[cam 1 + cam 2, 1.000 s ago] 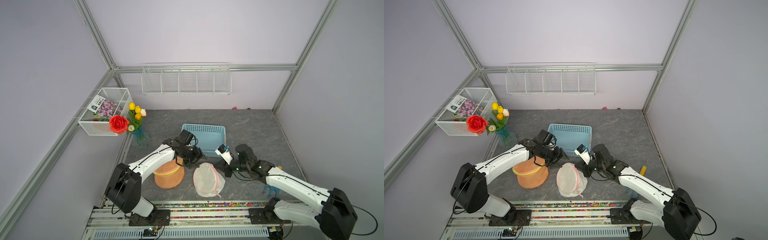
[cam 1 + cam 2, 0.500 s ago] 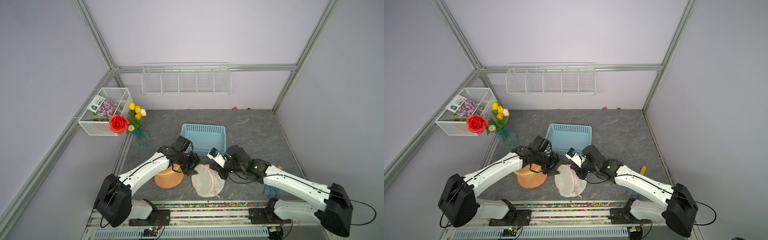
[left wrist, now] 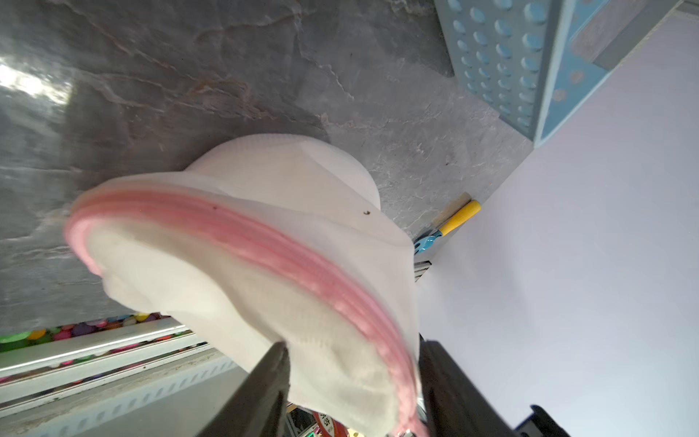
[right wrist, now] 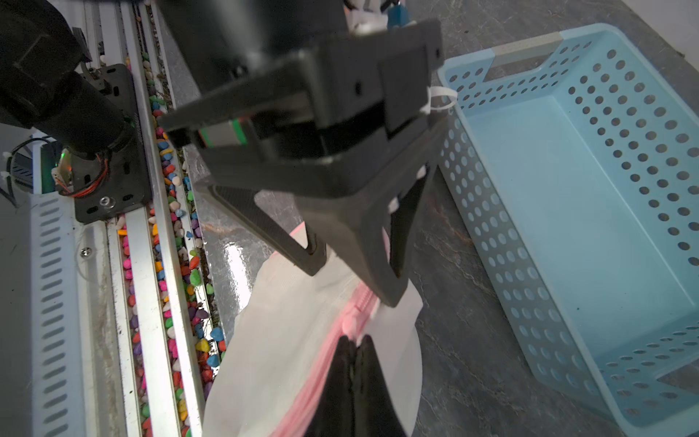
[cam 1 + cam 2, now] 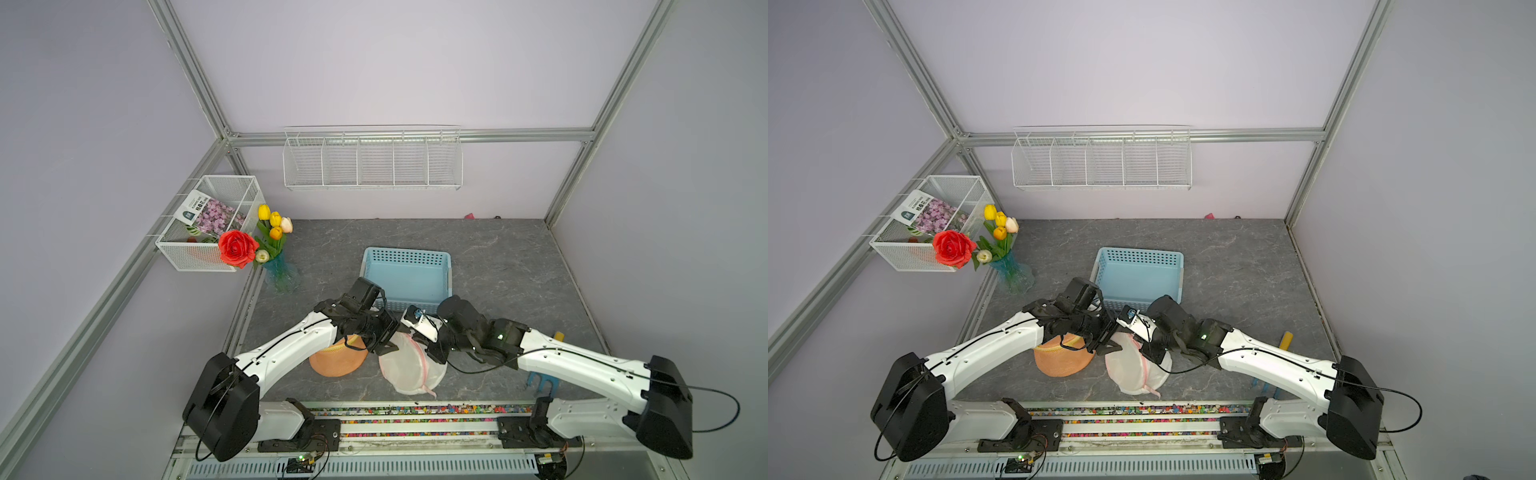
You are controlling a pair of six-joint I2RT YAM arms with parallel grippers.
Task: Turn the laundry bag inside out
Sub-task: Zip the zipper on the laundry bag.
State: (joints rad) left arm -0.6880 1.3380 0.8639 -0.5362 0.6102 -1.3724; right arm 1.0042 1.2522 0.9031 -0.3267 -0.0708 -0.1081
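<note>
The laundry bag [image 5: 411, 368] [image 5: 1136, 372] is white mesh with a pink zipper rim and lies near the table's front, its far edge lifted. My right gripper [image 4: 353, 340] [image 5: 432, 353] is shut on the pink zipper rim [image 4: 350, 321]. My left gripper [image 3: 351, 344] [image 5: 384, 345] stands opposite it at the bag's far left edge. Its jaws are apart, astride bunched fabric and zipper [image 3: 264, 242], and both fingers [image 3: 264, 386] touch the cloth. In the right wrist view the left fingers [image 4: 291, 246] straddle the rim.
A blue perforated basket [image 5: 407, 276] stands just behind both grippers. An orange mesh bag [image 5: 336, 361] lies under the left arm. A vase of tulips [image 5: 280, 270] is at the back left, a blue and yellow tool [image 5: 540, 378] under the right arm, a pebble-filled rail [image 5: 415, 409] along the front.
Both grippers moved toward the front and closer together over the bag. The left gripper moved level over the bag's rim and its jaws narrowed. The right stayed shut on the zipper.
</note>
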